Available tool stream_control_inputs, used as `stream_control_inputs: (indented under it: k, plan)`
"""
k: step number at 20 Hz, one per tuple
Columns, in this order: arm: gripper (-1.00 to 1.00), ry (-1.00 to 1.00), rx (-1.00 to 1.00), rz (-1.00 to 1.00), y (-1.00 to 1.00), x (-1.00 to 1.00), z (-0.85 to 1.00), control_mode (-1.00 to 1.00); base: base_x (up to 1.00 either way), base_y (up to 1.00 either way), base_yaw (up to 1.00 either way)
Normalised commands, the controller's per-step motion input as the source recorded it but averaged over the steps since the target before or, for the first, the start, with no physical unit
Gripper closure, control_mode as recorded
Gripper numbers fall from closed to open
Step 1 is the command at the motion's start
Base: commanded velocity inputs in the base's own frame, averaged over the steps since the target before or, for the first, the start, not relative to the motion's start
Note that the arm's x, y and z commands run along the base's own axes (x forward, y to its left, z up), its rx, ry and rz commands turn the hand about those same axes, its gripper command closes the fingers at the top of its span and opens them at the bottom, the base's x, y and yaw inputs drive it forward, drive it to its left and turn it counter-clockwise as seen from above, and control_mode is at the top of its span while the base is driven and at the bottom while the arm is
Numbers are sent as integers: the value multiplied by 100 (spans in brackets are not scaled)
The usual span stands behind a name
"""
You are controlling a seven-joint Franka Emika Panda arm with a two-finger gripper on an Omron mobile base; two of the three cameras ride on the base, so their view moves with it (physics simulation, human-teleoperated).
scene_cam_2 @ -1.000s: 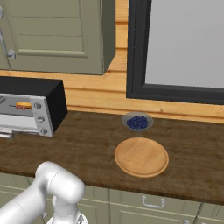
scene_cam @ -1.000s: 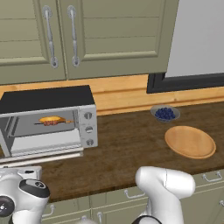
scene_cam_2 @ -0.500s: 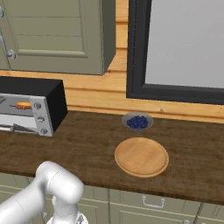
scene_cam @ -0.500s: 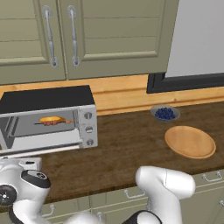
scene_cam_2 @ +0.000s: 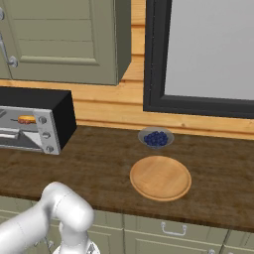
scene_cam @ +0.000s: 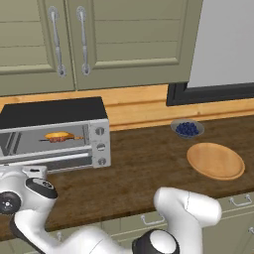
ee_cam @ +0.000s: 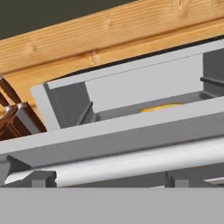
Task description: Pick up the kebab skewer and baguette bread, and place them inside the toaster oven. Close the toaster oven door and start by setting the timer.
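The toaster oven [scene_cam: 54,111] stands at the left end of the counter, also seen at the left edge of the right base view as the toaster oven [scene_cam_2: 34,106]. Its door [scene_cam: 44,161] hangs partly open, tilted outward. Inside lie the baguette bread [scene_cam: 57,134] and, just below it, the kebab skewer [scene_cam: 62,139]. My gripper [scene_cam: 22,171] sits low in front of the door's left part, right under its edge, open and holding nothing. In the hand view the door's bar handle [ee_cam: 131,164] runs across close in front, with the baguette bread [ee_cam: 159,107] behind it.
Three knobs [scene_cam: 100,146] line the oven's right panel. A bowl of blueberries [scene_cam: 187,128] and a wooden plate [scene_cam: 216,161] sit on the counter to the right. Wall cabinets hang above, and a dark-framed window is at the right.
My hand has risen together with the door. The door's front edge sits slightly higher than before.
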Motion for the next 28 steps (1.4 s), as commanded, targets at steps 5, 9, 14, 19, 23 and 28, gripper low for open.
stream_control_inputs:
  k: [5, 9, 14, 19, 23, 28]
  plan:
    - [-100, -3, 0, 0, -22, 55, 0, -100, 0, 0, 0]
    - [-100, -5, 0, 0, -18, 43, 0, -100, 0, 0, 0]
    - [-100, -2, 0, 0, -4, 43, 0, -100, 0, 0, 0]
    - [-100, 0, 0, 0, -3, 31, 0, -100, 0, 0, 0]
    - [-100, 0, 0, 0, 0, 20, 0, -100, 0, 0, 0]
    - [-100, 0, 0, 0, 0, 19, 0, -100, 0, 0, 0]
